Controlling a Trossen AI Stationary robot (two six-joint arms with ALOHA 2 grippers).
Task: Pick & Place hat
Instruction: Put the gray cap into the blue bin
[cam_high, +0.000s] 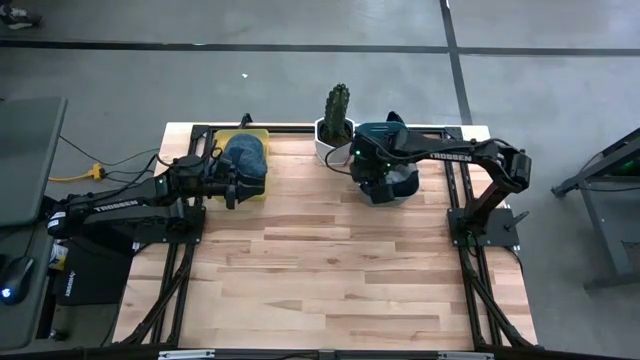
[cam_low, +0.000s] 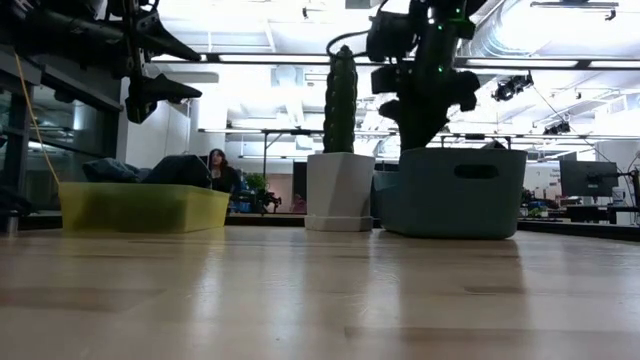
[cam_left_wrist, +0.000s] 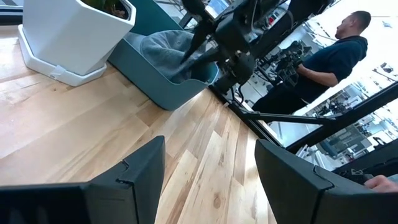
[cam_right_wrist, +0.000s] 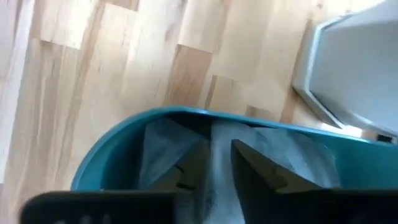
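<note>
Right wrist view: right hand (cam_right_wrist: 208, 165), just opening, reaches into the teal bin (cam_right_wrist: 112, 146) beside the cactus pot (cam_high: 335, 140), straddling grey hat (cam_right_wrist: 165, 149) — pick barely begun, placing remains. Left hand (cam_left_wrist: 208, 174) waits spread.

Bins: 2, one yellow bin (cam_high: 255, 190), one teal bin (cam_high: 405, 183). Hats: 2, one in each bin. Potted cactus (cam_high: 337, 125): 1, between the bins.

- Yellow bin (cam_high: 254, 163), upper left of the high view, holding a blue hat (cam_high: 245, 155).
- Teal bin (cam_low: 452, 192) with grey cloth (cam_left_wrist: 166, 48).
- Green cactus (cam_high: 338, 106) in a white pot (cam_low: 338, 190).
- Light striped wooden table (cam_high: 330, 260).
</note>
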